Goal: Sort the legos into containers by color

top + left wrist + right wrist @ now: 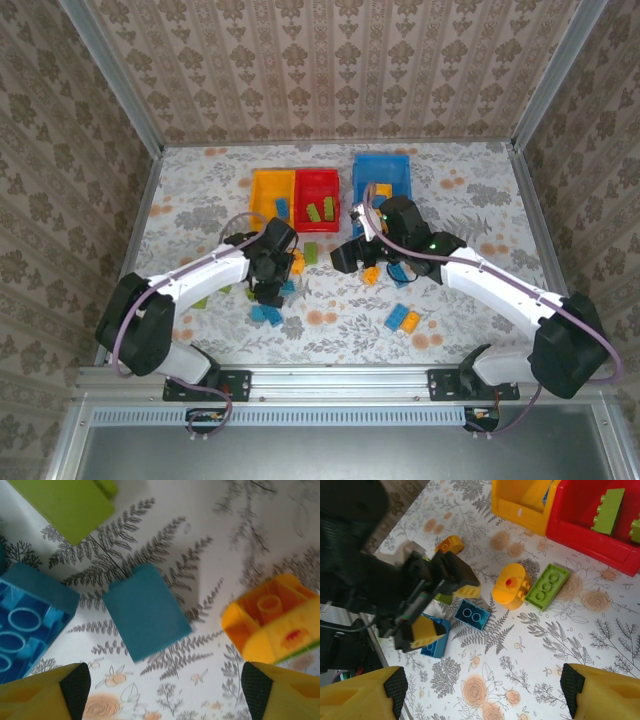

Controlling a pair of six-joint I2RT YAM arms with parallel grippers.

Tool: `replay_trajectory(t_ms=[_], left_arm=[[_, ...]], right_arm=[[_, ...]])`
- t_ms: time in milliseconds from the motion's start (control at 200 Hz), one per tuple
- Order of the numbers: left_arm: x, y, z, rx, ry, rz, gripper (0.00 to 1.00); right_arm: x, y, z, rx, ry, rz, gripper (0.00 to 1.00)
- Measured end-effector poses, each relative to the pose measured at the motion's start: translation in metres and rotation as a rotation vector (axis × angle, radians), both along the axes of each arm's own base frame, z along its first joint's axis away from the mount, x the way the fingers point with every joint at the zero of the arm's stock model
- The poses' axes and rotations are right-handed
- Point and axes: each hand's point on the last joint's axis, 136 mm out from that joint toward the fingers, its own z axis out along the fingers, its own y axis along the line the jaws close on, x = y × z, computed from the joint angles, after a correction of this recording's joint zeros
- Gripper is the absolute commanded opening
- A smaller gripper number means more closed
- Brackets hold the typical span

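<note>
My left gripper [162, 692] is open low over the cloth, with nothing between its fingertips. A teal lego [145, 611] lies just ahead of it, an upturned blue lego [25, 625] to the left, an orange one [270, 617] to the right and a lime one [65, 505] beyond. My right gripper [480, 692] is open and empty, hovering above bare cloth. From it I see the left gripper [445, 612] beside the teal lego [473, 614], plus orange [511, 584] and green [547, 586] legos. The yellow [260, 190], red [318, 183] and blue [381, 165] containers stand at the back.
Green legos [608, 511] lie in the red bin [580, 535], next to the yellow bin [515, 510]. Loose blue [398, 318] and orange [411, 322] legos lie front right, and a blue one [267, 315] lies front left. Patterned walls and metal rails enclose the table.
</note>
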Motion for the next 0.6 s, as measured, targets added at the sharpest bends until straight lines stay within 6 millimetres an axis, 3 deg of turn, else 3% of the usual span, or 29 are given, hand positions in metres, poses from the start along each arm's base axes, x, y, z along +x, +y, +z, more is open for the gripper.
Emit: replay_trajectory(t_ms=[110, 365, 600], left_arm=[[0.005, -0.001, -0.012, 0.004, 0.000, 0.041, 0.79], [0.023, -0.006, -0.018, -0.015, -0.040, 0.090, 0.67], [0.021, -0.003, -0.024, 0.000, -0.021, 0.095, 0.60]], right_arm=[[-0.002, -0.001, -0.002, -0.002, 0.005, 0.002, 0.83], [-0.002, 0.001, -0.005, -0.001, 0.015, 0.008, 0.83], [-0.001, 0.003, -0.016, -0.013, 0.045, 0.017, 0.83]])
